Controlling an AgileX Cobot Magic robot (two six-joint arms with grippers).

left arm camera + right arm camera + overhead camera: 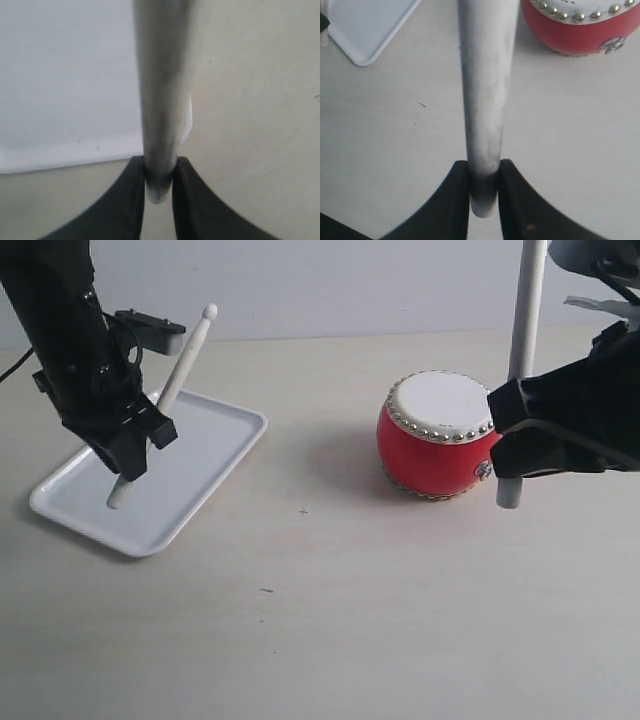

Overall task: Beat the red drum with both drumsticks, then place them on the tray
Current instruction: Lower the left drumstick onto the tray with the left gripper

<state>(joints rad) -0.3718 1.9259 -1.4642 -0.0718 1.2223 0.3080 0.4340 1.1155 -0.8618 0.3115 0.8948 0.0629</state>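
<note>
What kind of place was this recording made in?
Likely a robot-lab tabletop setup: a plain pale table, a bare wall behind, and staged props, a drum and a tray.

The left gripper (138, 445) is held low and tilted downward, its black jaws pinched on the slanted left drumstick (186, 358). The right gripper (508, 435) is angled downward, pointed inward from the right, its jaws clamped around the upright right drumstick (527, 310).

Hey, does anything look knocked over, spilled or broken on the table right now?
Nothing stands out. The red drum sits upright, the tray lies flat, and the left end effector and right end effector each grip one of the drumsticks cleanly.
</note>
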